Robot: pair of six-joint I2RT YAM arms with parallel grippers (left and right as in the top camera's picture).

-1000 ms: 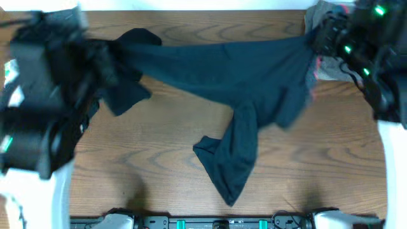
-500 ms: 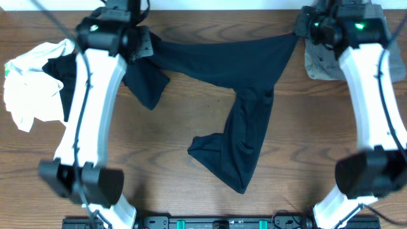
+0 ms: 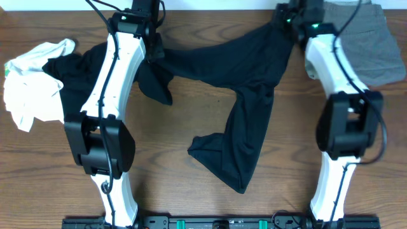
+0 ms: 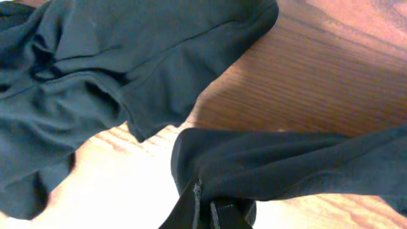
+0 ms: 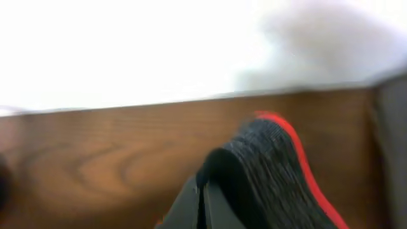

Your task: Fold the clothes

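The left gripper [image 3: 154, 46] is clamped on a leg hem [image 4: 191, 159] at 11 o'clock. The trousers [image 3: 241, 89] stretch across (spare leg sagging toward 6) to the right gripper [image 3: 289, 18], which pinches the waistband [image 5: 273, 159] at 1 o'clock. The fabric looks light and limp, so hold it at hems and waistband. Since earlier, the waistband end has shifted farther back.

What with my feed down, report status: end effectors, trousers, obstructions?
Left end effector shut on trousers. Right end effector shut on waistband. Trousers stretched between, one leg slack. Shorts beside right arm.
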